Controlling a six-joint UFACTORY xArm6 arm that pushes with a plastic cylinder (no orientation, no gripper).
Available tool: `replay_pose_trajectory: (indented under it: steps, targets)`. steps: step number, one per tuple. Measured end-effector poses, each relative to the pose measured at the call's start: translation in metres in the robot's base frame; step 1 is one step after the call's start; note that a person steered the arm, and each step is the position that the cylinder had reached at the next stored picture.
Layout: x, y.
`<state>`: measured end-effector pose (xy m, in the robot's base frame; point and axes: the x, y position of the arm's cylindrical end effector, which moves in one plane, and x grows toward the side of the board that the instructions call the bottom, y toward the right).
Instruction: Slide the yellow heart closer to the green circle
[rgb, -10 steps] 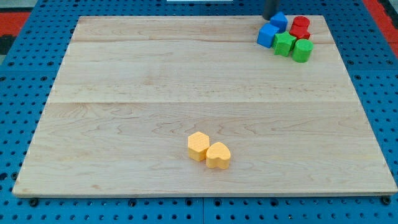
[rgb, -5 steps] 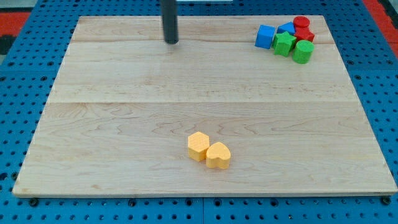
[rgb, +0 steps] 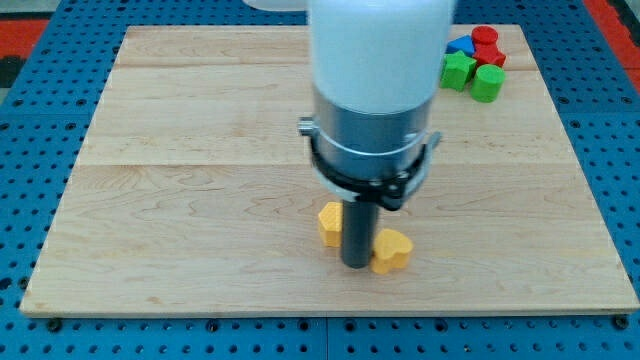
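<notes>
Two yellow blocks flank my tip (rgb: 354, 264): the yellow heart (rgb: 391, 251) touches the rod on the view's right, and the other yellow block (rgb: 330, 222), shape partly hidden, sits just beside it on the left. No gripper here, only a straight dark rod under a grey-and-white arm. At the pale wooden worktop (rgb: 180, 200) top right, close together: green circle (rgb: 487, 82), green block (rgb: 458, 69), two red blocks (rgb: 487, 42), blue block (rgb: 461, 45).

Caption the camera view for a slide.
My tip sits between the yellow heart and yellow hexagon, far from the green circle.
</notes>
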<state>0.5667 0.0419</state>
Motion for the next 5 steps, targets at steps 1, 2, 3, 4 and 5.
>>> replay_pose_trajectory:
  steps: [1, 2, 3, 4, 5]
  targets:
    - [0.021, 0.016]
    - [0.043, 0.039]
    - [0.002, 0.046]
    - [-0.047, 0.02]
    - [-0.059, 0.058]
